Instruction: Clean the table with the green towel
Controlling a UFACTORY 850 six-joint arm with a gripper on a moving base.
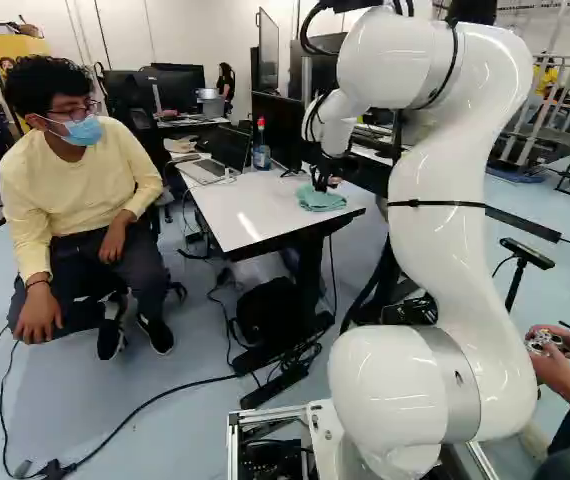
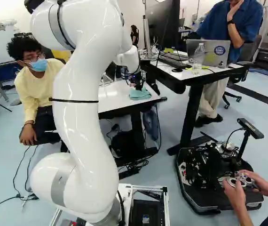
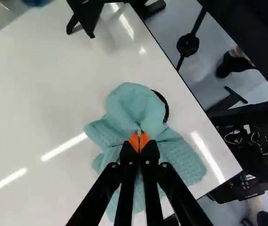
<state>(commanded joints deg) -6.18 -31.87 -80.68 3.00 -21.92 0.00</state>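
Towel (image 3: 135,106) lies by the table's (image 3: 44,99) edge, pinched mid-cloth in the claw (image 3: 139,141), probably so its loose folds can wipe.

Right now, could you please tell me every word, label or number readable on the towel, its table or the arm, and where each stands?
None can be read.
Bottle on the table: any print is too small.
Arm: the dark mark on a lower joint is too small.
Green towel: no print shows.
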